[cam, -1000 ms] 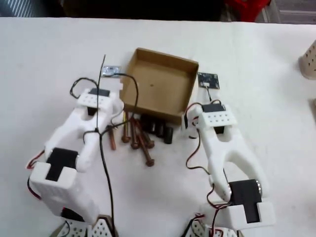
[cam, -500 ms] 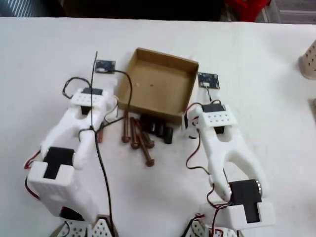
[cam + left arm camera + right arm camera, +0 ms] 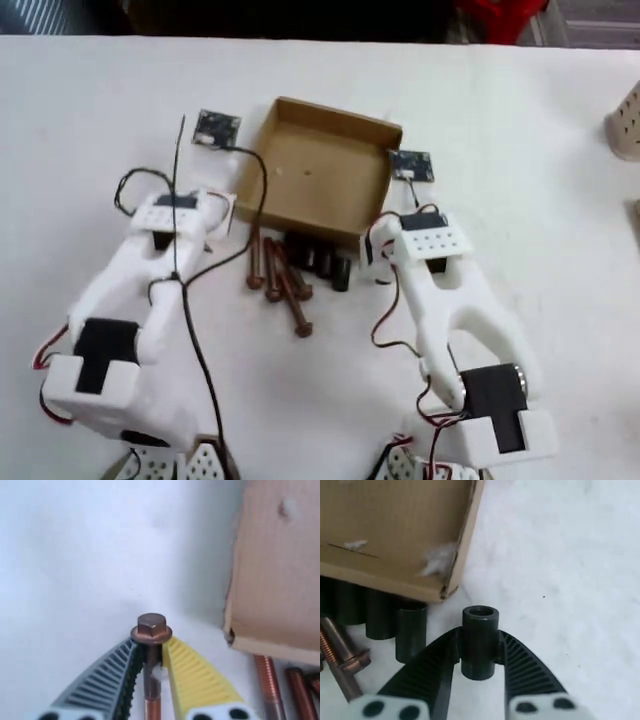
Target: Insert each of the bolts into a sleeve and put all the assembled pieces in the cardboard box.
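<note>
High view, cardboard box (image 3: 320, 170): open-topped, on the white table (image 3: 540, 150), beyond and between the two arms.
High view, loose bolts (image 3: 282, 280): copper-coloured, bunched on the table just in front of the box.
High view, loose sleeves (image 3: 322, 260): black, in a row beside the bolts, close to the box's near wall.
High view, arms: left arm (image 3: 150, 280) stands left of the box, right arm (image 3: 450, 290) at its near right corner.
Left wrist view, left gripper (image 3: 150, 647): pinched narrow on the held bolt (image 3: 151, 628), gripping the shank just under the hex head.
Left wrist view, held bolt: head pokes out past the fingertips, near the box's corner.
Right wrist view, right gripper (image 3: 478, 642): clamped around the held sleeve (image 3: 480, 616).
Right wrist view, held sleeve: open bore faces the camera, just beside the box's corner, near the loose sleeves; whether it touches the table cannot be told.
</note>
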Robot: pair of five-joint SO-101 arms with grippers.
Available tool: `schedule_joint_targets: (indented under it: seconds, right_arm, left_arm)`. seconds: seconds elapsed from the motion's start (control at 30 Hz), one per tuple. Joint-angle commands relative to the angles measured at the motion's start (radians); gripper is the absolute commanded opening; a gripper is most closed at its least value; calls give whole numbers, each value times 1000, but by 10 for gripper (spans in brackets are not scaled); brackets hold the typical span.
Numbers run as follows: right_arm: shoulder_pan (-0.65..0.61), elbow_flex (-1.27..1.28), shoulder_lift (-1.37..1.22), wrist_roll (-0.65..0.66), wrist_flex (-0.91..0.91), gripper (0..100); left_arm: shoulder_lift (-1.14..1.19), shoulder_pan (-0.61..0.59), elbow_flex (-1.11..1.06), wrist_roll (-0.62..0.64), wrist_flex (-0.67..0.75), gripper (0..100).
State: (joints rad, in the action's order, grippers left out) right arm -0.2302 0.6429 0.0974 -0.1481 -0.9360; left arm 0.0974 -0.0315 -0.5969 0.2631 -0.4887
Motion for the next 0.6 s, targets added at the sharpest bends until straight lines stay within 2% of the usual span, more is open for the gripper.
schedule_joint_targets:
  seconds: [0.0,0.1,0.17,0.33,0.57]
  right_arm:
    - [-13,-11,61,9,54,17]
    - [-13,-5,113,-5,76,17]
    - [-25,-3,156,-68,74,17]
    - [-117,37,213,-129,125,17]
    - [-229,161,226,-126,452,17]
  left_arm:
    - [-91,-36,-52,-9,166,24]
    - [-97,-53,-112,-9,273,26]
    - [-99,-54,-138,-9,327,26]
    - [-94,-51,-164,-3,387,24]
    - [-94,-53,-164,-3,385,24]
